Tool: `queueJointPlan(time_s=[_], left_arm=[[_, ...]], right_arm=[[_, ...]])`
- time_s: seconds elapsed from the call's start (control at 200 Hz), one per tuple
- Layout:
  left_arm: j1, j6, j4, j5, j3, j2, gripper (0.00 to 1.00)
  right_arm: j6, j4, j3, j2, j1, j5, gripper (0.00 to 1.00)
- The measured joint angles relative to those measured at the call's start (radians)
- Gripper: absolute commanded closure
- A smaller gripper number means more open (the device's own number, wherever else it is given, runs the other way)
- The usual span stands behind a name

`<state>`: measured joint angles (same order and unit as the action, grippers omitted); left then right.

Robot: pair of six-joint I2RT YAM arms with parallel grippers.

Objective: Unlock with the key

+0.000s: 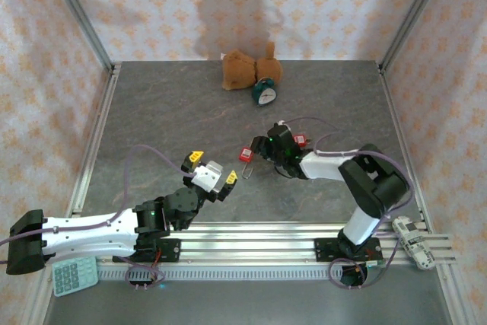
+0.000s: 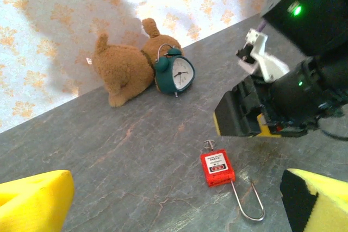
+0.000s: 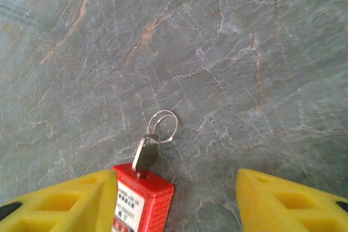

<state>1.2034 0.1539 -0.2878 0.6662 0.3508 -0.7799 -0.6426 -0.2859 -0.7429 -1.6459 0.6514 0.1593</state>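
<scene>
Two grippers, both open. Left gripper wide, near side of padlock. Padlock flat on table, key seated in body. Right gripper over it, jaws apart, holding nothing. Best plan: shackle already open, so no twist needed, both hands withdraw.

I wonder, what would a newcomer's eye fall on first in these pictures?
The red padlock lies flat in the middle of the table, with a key on a ring stuck in one end. At the table's back edge, a brown plush toy lies beside a teal alarm clock.
</scene>
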Motion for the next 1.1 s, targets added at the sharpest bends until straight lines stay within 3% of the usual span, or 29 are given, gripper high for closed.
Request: queueJointPlan(time_s=[0.04, 0.065, 0.08, 0.285, 0.415, 0.516, 0.601, 0.731, 0.796, 0.961, 1.101], left_arm=[[0.000, 0.000, 0.011, 0.010, 0.003, 0.001, 0.00], [0.000, 0.000, 0.024, 0.025, 0.009, 0.002, 0.00], [0.000, 0.000, 0.030, 0.032, 0.013, 0.002, 0.00], [0.000, 0.006, 0.132, 0.123, 0.155, -0.006, 0.00], [-0.040, 0.122, -0.041, 0.220, 0.143, -0.035, 0.00], [-0.182, 0.192, -0.239, 0.188, 0.010, -0.056, 0.00], [-0.354, 0.150, -0.249, 0.124, -0.069, -0.046, 0.00], [-0.643, 0.030, -0.234, 0.016, -0.084, -0.019, 0.00], [-0.744, -0.003, -0.277, -0.013, -0.115, -0.023, 0.00], [-0.907, -0.064, -0.326, -0.091, -0.163, -0.157, 0.00], [-0.961, -0.077, -0.484, -0.138, -0.180, -0.389, 0.00]], right_arm=[[0.020, 0.043, -0.006, 0.048, 0.000, -0.004, 0.26], [0.032, 0.071, -0.010, 0.082, 0.000, -0.008, 0.07], [0.043, 0.085, -0.014, 0.104, 0.000, -0.008, 0.01], [0.200, 0.300, -0.124, 0.463, 0.021, -0.113, 0.01], [0.333, 0.399, -0.194, 0.627, 0.047, -0.238, 0.01], [0.382, 0.493, -0.233, 0.644, 0.040, -0.390, 0.00], [0.433, 0.518, -0.201, 0.645, 0.033, -0.478, 0.01], [0.528, 0.439, -0.019, 0.733, -0.007, -0.554, 0.01], [0.594, 0.355, 0.102, 0.801, -0.051, -0.552, 0.01], [0.805, 0.158, 0.322, 0.907, -0.114, -0.533, 0.01], [0.932, 0.064, 0.391, 0.925, -0.136, -0.538, 0.01]])
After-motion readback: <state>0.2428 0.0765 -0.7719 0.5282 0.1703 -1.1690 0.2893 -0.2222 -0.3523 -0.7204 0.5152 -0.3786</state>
